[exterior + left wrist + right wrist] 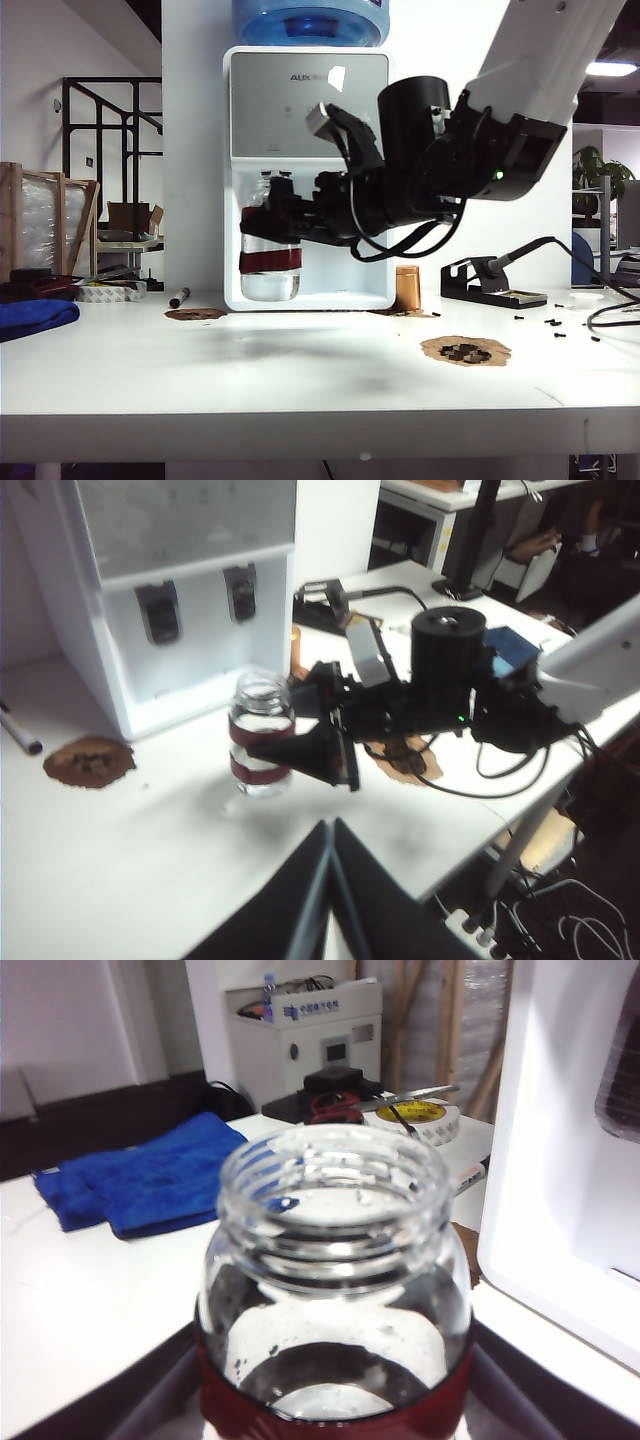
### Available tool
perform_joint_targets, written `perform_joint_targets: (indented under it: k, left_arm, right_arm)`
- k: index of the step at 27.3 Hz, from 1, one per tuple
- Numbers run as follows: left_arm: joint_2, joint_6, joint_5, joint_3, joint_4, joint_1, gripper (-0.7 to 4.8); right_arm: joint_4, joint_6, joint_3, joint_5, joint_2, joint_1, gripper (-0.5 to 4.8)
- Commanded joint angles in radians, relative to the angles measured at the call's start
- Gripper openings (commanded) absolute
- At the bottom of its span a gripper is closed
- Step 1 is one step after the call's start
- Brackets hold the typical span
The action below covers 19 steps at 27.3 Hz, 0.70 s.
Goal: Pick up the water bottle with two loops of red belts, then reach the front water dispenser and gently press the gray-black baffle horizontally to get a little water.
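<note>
Water bottle (270, 250) is clasped in the right gripper (285, 215), whose jaws are clenched on the banded body, one finger (310, 755) visible across the red bands. The bottle hangs upright and clear of the table (300, 370), its shadow lying on the surface below it. It sits directly in front of the water dispenser (305, 120), inside the line of the recess, with its open mouth toward the left-hand paddle (160, 612). The left wrist view suggests the neck is below and short of that paddle; contact cannot be confirmed.

Holding by the body leaves the neck and rim free, which suited pressing the rim or shoulder against the paddle while the mouth stayed under the outlet. The upright attitude keeps any water in the bottle. The right arm reaches in level from the dispenser's right side, so a horizontal push was available.

Left gripper (330, 860) is held back, well away from the dispenser, its dark fingers drawn together on nothing; it appears to be kept out of the way.

Copper cylinder (407, 288) stands beside the dispenser's right foot, clear of the bottle's path.

Judgement: pickup complete; the press is done, and the bottle remains to be set down.
</note>
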State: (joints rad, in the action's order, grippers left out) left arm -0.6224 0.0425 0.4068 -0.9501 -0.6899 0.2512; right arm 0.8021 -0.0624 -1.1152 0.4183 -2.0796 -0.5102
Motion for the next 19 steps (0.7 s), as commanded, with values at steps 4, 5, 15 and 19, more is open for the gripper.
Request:
perform_joint_targets:
  k: [4, 5, 15, 19]
  left_arm:
    - [0.037, 0.056, -0.002, -0.010, -0.138, 0.001, -0.05]
    - [0.039, 0.057, -0.002, -0.010, -0.162, 0.001, -0.05]
    - [0.080, 0.058, -0.113, -0.010, -0.193, 0.001, -0.05]
    - [0.099, 0.045, -0.122, -0.010, -0.160, 0.000, -0.05]
  right_arm:
    - [0.029, -0.029, -0.002, -0.158, -0.001, -0.014, -0.05]
    - [0.032, -0.029, -0.002, -0.171, -0.006, -0.015, -0.05]
    - [0.080, 0.067, 0.001, -0.210, -0.062, -0.021, -0.05]
    - [0.107, 0.066, 0.002, -0.210, -0.074, -0.031, -0.05]
